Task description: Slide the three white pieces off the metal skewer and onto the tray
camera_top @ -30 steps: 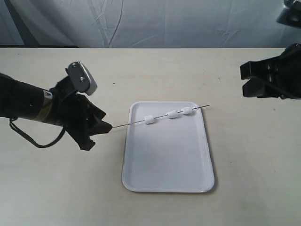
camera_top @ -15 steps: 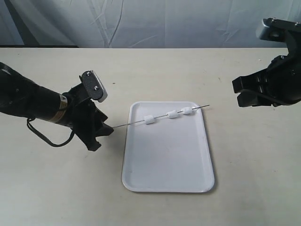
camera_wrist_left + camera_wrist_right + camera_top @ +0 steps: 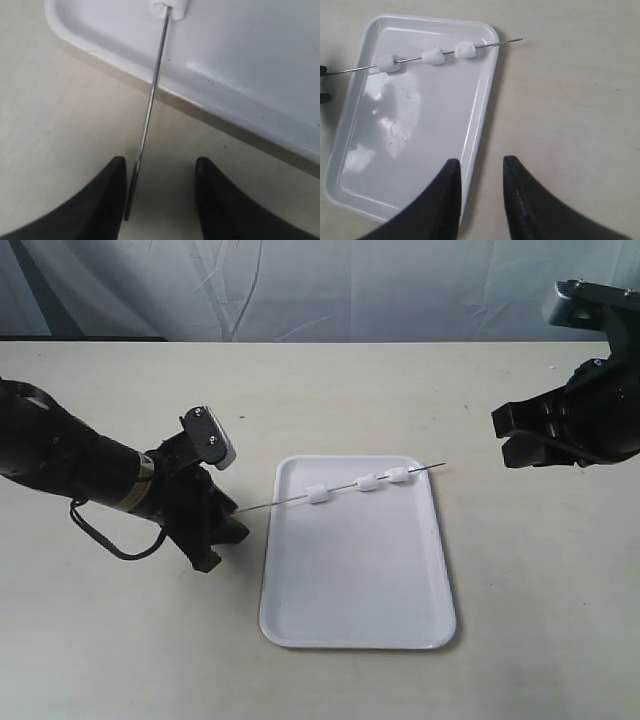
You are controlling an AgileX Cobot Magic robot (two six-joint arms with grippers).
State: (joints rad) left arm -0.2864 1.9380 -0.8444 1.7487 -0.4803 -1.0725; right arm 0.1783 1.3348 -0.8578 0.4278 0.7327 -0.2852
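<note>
The left gripper (image 3: pixel 160 163) is sitting lower and closer to the tray than a second ago, and the right gripper (image 3: pixel 481 162) is hanging further in from the table's edge. The metal skewer (image 3: pixel 342 488) is lying slantwise across the far end of the tray (image 3: pixel 350 570), its tip poking past the rim. The three white pieces (image 3: pixel 367 482) are sitting threaded on it, spaced apart, over the tray. The left jaws are standing spread around the skewer's bare end, not pinching it. The right jaws are hovering parted and empty, well apart from the skewer, above the table (image 3: pixel 120 640).
</note>
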